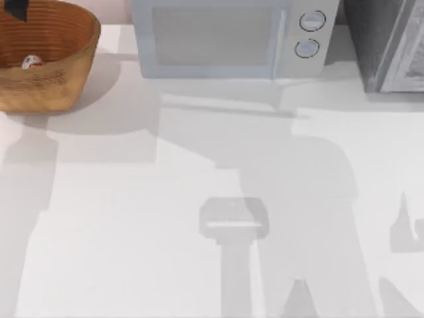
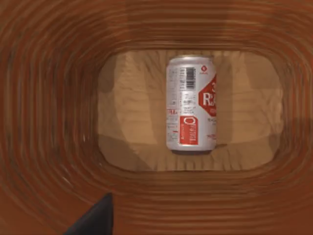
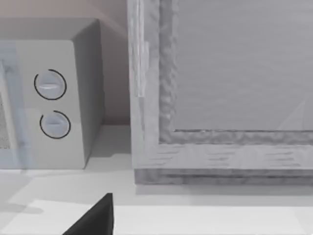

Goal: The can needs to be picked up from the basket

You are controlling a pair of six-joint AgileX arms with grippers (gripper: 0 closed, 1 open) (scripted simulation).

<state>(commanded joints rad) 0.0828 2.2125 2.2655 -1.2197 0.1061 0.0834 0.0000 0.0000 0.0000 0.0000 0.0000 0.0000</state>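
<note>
Lying on its side on the floor of the basket (image 1: pixel 46 63), the can (image 2: pixel 191 104) is directly under the left gripper (image 1: pixel 16 8), which hangs over the basket at the table's far left corner. I cannot tell how its fingers stand. The right arm faces the microwave (image 3: pixel 54 98) and a grey cabinet (image 3: pixel 220 93).

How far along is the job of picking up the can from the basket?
Early. The left arm is already above the basket, its wrist camera looking straight down inside. The can lies on its side on the basket floor, ungripped. Left to do: descend, close on the can and lift it clear. The right arm faces the microwave.
</note>
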